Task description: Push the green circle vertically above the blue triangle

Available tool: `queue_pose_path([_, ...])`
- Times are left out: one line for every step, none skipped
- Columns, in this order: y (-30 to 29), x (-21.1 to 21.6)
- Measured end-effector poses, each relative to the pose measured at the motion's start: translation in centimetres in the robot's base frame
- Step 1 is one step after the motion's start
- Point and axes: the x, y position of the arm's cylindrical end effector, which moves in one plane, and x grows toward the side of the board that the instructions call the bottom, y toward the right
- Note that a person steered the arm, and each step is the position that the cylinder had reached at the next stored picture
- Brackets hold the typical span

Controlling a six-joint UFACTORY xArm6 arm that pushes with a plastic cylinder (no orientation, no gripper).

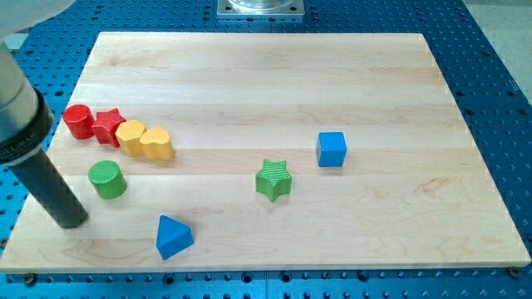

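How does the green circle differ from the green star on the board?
The green circle is a round cylinder; the green star has five points. The circle sits near the view's left edge, close to my tip and below the row of red and yellow blocks; the star stands near the middle, left of the blue cube. The circle lies up-left of the blue triangle, the star up-right. Both are green, with ridged tops.

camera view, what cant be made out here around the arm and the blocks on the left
- Arm above the rod: cut off by the view's left and top edges.
- My tip: sits left of the green circle; a gap shows between them.
- Red circle, red star, yellow blocks: packed in a row, so their touching sides are hidden by each other.
- Blue triangle: far faces hidden by its own body.
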Motion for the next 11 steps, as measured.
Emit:
queue_pose_path([0.4,-1.7])
queue_pose_path([1.6,-5.0])
queue_pose_path([2.4,-6.5])
queue_pose_path([3.6,-7.1])
queue_pose_path([5.1,-7.1])
queue_pose_path([6.6,-6.1])
queue_pose_path([8.6,-6.1])
queue_pose_path([8.3,-6.1])
queue_pose_path([4.7,-6.2])
queue_pose_path([3.1,-6.2])
queue_pose_path([3.2,-6.2])
